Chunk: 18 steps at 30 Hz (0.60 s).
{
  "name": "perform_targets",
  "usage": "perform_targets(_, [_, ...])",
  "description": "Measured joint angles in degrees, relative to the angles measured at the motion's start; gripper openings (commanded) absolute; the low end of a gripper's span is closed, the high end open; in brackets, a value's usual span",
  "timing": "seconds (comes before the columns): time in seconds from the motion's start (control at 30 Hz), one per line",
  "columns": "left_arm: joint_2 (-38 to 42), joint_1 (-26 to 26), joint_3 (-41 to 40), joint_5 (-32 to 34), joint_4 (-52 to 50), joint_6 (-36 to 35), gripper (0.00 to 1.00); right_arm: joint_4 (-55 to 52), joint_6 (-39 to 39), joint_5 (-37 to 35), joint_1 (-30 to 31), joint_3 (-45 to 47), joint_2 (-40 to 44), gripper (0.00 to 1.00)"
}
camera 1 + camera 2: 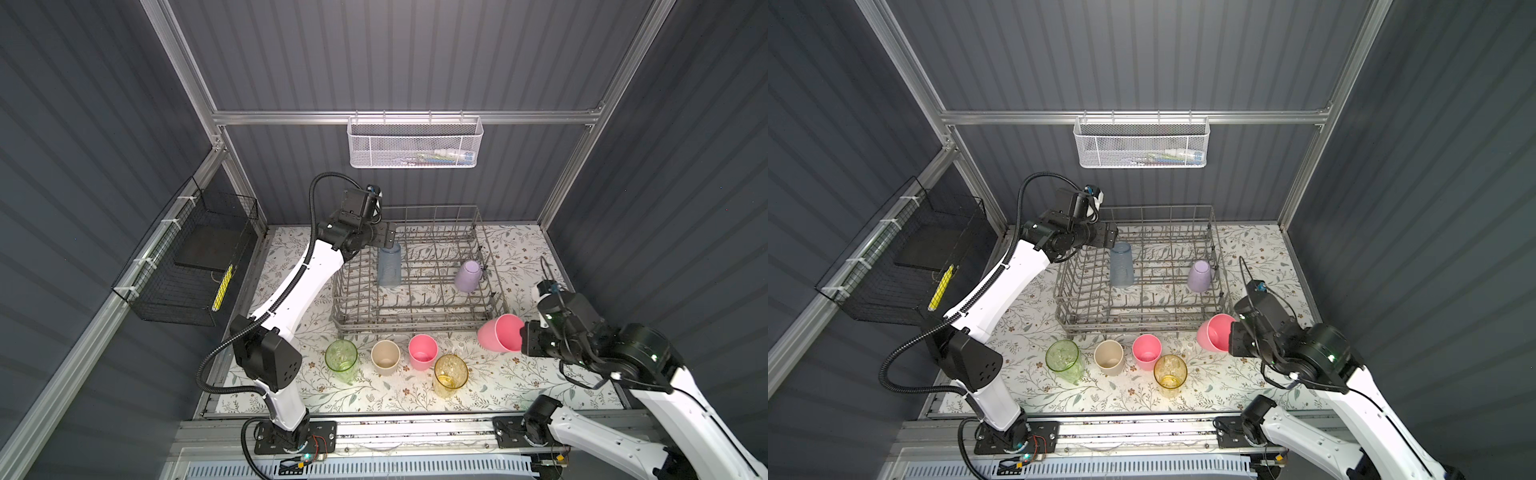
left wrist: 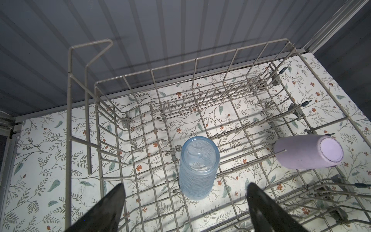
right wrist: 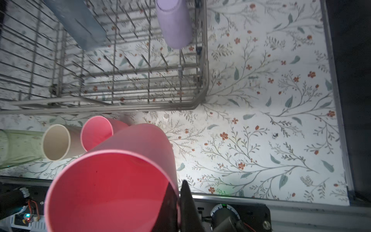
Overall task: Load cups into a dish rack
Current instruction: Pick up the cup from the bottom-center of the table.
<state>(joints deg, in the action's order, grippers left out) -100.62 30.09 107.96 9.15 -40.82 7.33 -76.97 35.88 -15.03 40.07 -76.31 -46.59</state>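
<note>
The grey wire dish rack stands at the back of the mat. In it, mouth down, are a blue cup and a lavender cup. My left gripper hangs open just above the blue cup, holding nothing. My right gripper is shut on the rim of a tilted pink cup, by the rack's front right corner. In front of the rack stand green, beige, pink and amber cups, mouths up.
A white mesh basket hangs on the back wall above the rack. A black wire basket is fixed to the left wall. Both arm bases sit on the metal rail along the mat's front edge.
</note>
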Motion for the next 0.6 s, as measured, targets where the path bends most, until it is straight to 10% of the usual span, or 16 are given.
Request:
perform_targets(0.23, [1.99,-0.02,-2.95,-4.59,3.10,0.76,0.94,12.24,-6.43,5.20,-3.63,-2.21,-0.72,0.00])
perform_targets(0.6, [12.81,-3.39,-16.94,-27.69,20.59,7.41,0.94,49.70,-1.03,42.12,-22.10,11.08,-12.24,0.00])
